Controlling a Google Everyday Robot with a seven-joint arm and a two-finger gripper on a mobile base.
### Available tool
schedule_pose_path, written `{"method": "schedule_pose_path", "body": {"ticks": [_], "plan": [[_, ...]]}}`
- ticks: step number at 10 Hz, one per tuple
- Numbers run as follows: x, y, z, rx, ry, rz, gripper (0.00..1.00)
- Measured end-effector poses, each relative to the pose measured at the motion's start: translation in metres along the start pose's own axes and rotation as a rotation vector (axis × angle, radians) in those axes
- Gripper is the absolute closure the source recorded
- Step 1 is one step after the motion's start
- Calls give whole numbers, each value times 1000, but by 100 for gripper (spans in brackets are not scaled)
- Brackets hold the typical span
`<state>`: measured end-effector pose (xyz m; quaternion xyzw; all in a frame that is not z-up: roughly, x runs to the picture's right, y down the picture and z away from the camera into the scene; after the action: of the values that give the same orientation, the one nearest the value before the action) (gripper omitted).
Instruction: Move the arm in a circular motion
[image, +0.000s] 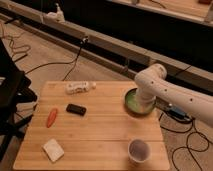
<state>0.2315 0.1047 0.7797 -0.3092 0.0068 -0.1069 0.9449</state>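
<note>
The arm (172, 95) is a thick white tube that comes in from the right edge. Its rounded joint (151, 77) hangs over the back right of the wooden table (100, 135). A short segment drops from that joint in front of the green bowl (131, 102) and covers the bowl's right part. The gripper does not show in the camera view; it lies hidden past the arm's end near the bowl.
On the table lie a white bottle (80, 87), a black flat item (76, 109), an orange carrot (51, 117) and a white sponge (53, 149). A cup (138, 150) stands at the front right. Cables lie on the floor. A dark chair (10, 95) stands left.
</note>
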Motion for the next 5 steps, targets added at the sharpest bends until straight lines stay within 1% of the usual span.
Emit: {"method": "schedule_pose_path", "body": {"ticks": [1,2,3,4,5], "plan": [[16,-20,-6,15,40,26,100],[15,-38,-11,36,58,22,100],[1,-61,-18,62,76,-11,100],[-29,-81,-25,87,80,-71,100],[-63,-91,-28,104,67,-140,100]]}}
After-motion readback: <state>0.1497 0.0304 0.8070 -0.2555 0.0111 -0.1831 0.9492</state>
